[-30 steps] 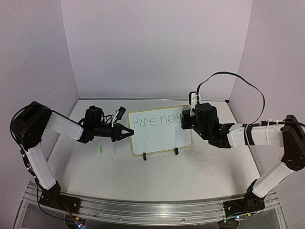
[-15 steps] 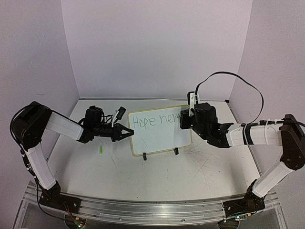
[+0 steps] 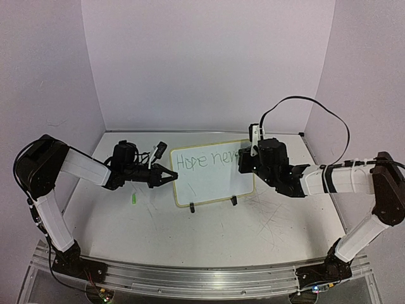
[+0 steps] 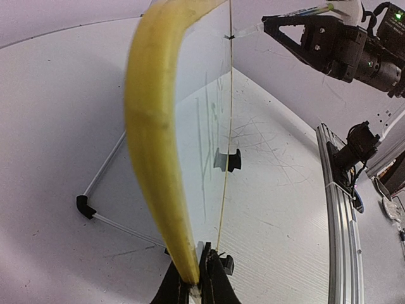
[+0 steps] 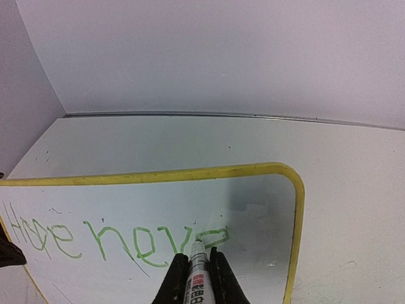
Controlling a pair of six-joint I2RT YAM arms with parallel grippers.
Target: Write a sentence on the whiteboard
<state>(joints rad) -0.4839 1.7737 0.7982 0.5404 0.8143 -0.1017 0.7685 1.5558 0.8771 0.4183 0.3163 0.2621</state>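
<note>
Green ink of the sentence (image 5: pixel 120 244) stops around "never", right where the marker (image 5: pixel 197 269) tip touches the whiteboard (image 3: pixel 212 187) mid-table. The right gripper (image 3: pixel 244 162) pinches that marker, and bare board lies at 3 o'clock of the tip. Over at 9 o'clock the left gripper (image 3: pixel 169 178) is clamped on the rim.

Plain lilac walls (image 3: pixel 209 63) on three sides, scuffed white table (image 3: pixel 209 247), aluminium rail (image 3: pixel 190 278) in front

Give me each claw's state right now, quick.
Left claw: shut on the whiteboard, gripping its yellow rim.
Right claw: shut on a marker, tip against the board at the green writing.
</note>
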